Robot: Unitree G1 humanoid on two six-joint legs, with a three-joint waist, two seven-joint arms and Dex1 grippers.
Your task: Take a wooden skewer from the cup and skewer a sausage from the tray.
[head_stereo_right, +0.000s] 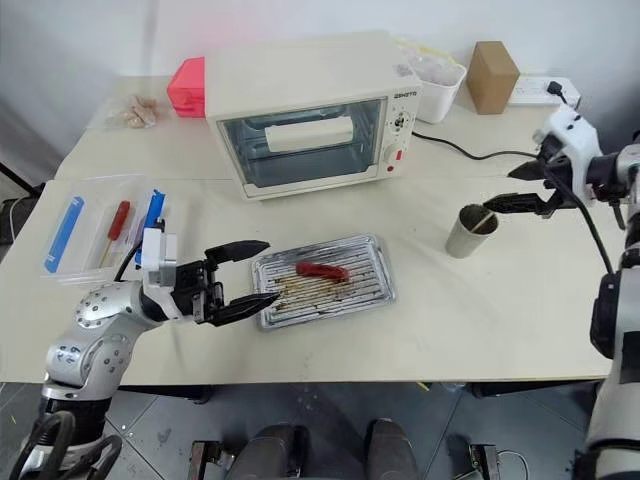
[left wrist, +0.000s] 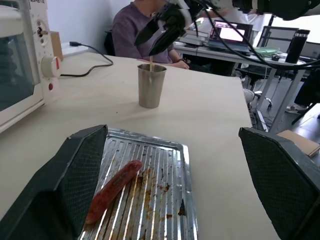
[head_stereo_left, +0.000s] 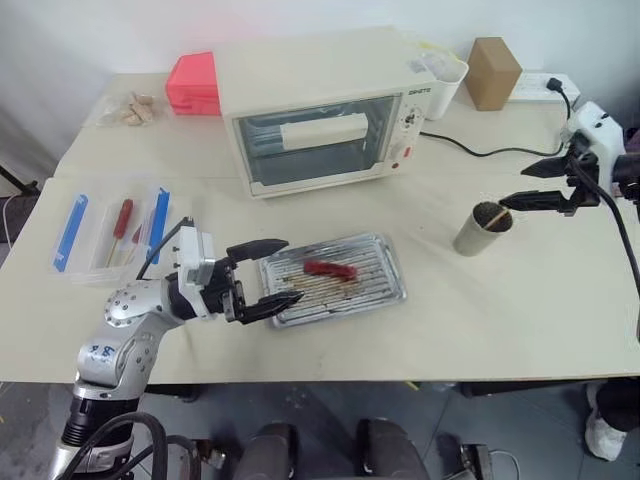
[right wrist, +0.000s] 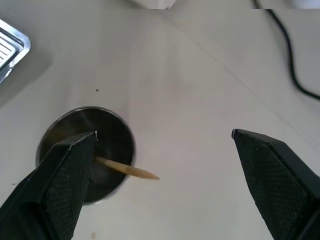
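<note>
**Above the cup, right gripper spread wide; skewer not yet taken**

On a pale table (head_stereo_left: 480, 310), the right gripper (head_stereo_left: 522, 185) hangs over the steel cup (head_stereo_left: 484, 229) w/ both black fingers set far apart, gripping nothing. From the right wrist view, one finger (right wrist: 60, 180) sits over the cup's rim while the other is out over bare tabletop. A wooden skewer (right wrist: 127, 170) leans in the cup, its tip poking past the rim, untouched.

Near the table's front edge, the left gripper (head_stereo_left: 275, 272) is likewise fully spread & empty, its fingertips at the left end of the metal tray (head_stereo_left: 385, 262); whether they touch the rim can't be told. A single red sausage (head_stereo_left: 330, 268) lies on the tray's ridged, grease-stained bottom, roughly mid-tray, well apart from the cup.

Behind the tray stands a cream toaster oven (head_stereo_left: 330, 120), w/ a red box (head_stereo_left: 193, 83) at its left rear & a brown box (head_stereo_left: 493, 72) at right rear. A clear plastic tray (head_stereo_left: 100, 235) w/ blue flat sticks (head_stereo_left: 70, 232) sits at far left. A seated person (left wrist: 145, 27) is visible beyond the table in the left wrist view.
</note>
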